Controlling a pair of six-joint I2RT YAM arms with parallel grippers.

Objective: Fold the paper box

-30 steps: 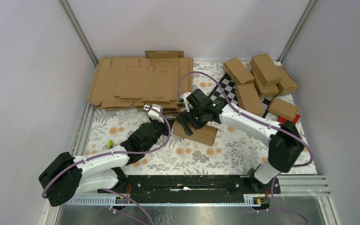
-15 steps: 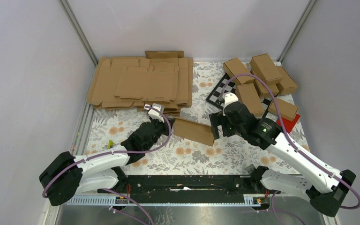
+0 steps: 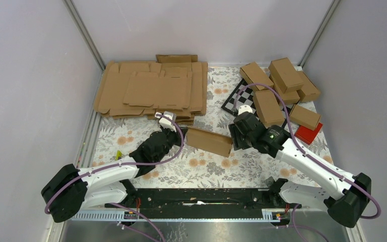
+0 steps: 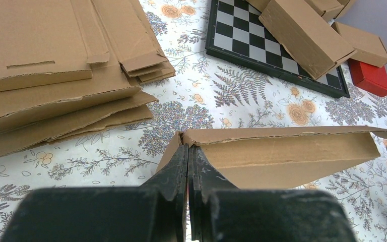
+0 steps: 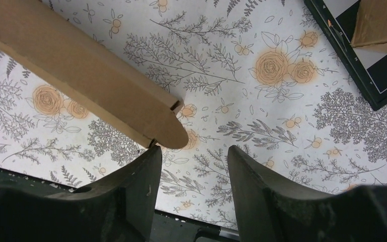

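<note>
The paper box (image 3: 209,141) is a long brown carton held up above the flowered mat mid-table. It also shows in the left wrist view (image 4: 292,156) and the right wrist view (image 5: 75,65). My left gripper (image 4: 188,151) is shut on the box's left end wall, pinching the cardboard between its fingers. In the top view the left gripper (image 3: 180,134) touches that end. My right gripper (image 5: 191,156) is open and empty, just beyond the box's right end, whose rounded flap (image 5: 174,133) sticks out. In the top view the right gripper (image 3: 233,136) sits at that end.
A thick pile of flat cardboard blanks (image 3: 151,91) lies at the back left. Several finished cartons (image 3: 282,85) lie at the back right on a checkerboard (image 3: 239,98), with a red block (image 3: 307,133) beside them. Metal rails edge the table.
My right arm swung off the box to the right, then came back in towards the box's right end. The box is now uncovered. The left gripper has held still on its left end.
</note>
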